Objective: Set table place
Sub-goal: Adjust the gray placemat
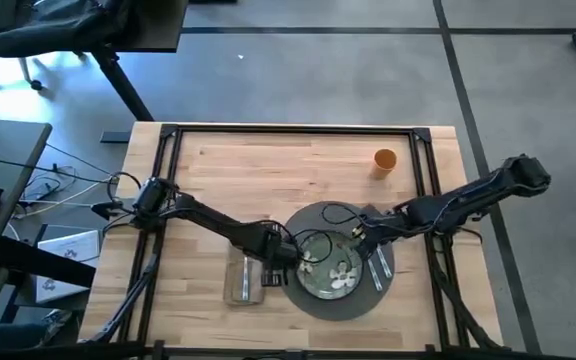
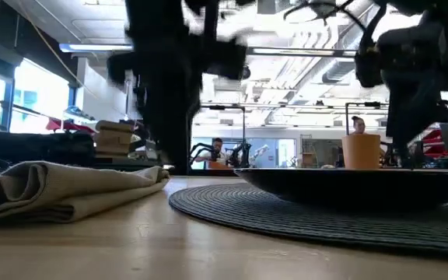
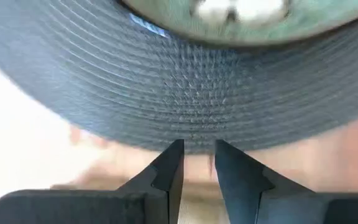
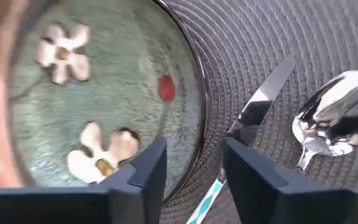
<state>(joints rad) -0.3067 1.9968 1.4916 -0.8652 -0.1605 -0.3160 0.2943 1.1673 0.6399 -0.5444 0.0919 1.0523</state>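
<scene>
An open-plan lab with ceiling lights and seated people far behind frames the table (image 1: pixel 268 160), its pale butcher-block top ringed by a thin black rail.

The place is gathered at the near middle. A round grey woven mat (image 1: pixel 308 292) carries a small green plate (image 1: pixel 330 268) painted with white flowers. Directly over the plate's rim hangs the right gripper (image 4: pixel 193 167), its two dark fingers apart, the glazed edge running between them. Just outboard of it, on the mat's ribbed weave, lie a knife (image 4: pixel 261 106) and a spoon (image 4: pixel 331 118), polished metal, their long axes side by side and running roughly parallel to the plate's edge; the knife shows a pale blue-striped handle.

The left gripper (image 3: pixel 199 163) sits low at the mat's opposite edge, fingers drawn nearly together with a thin slit between and nothing seen in them. Behind and beside it rests the folded beige napkin (image 1: pixel 245 278), soft cloth in loose folds, lying just off the mat, with what looks like more cutlery on it.

The small orange cup (image 1: pixel 385 160) stands upright well beyond the right gripper, toward the table's far edge, apart from everything else.

By this layout the right arm is much the nearer to cutlery and cup alike; the plate's rim, already straddled, looks the likeliest next hold.
</scene>
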